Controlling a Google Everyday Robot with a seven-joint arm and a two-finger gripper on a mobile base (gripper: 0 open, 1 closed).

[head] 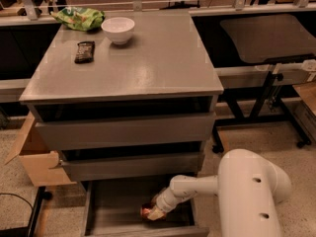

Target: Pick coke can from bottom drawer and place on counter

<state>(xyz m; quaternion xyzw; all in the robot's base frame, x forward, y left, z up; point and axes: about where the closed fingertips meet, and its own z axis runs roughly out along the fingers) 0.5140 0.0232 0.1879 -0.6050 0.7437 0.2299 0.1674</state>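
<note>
The bottom drawer [116, 206] is pulled open at the foot of the cabinet. The coke can [145, 211], small and red, lies on the drawer floor near the front right. My gripper [156, 213] is down inside the drawer, right against the can's right side, at the end of the white forearm [190, 189]. It holds the can. The counter [153, 63], the broad grey cabinet top, is well above it.
On the counter's far left are a dark snack bar [84, 51], a white bowl [118, 29] and a green bag [79, 19]. Two wider grey drawers [128, 130] overhang the bottom drawer. A cardboard box [34, 159] stands left and a dark side table [266, 36] right.
</note>
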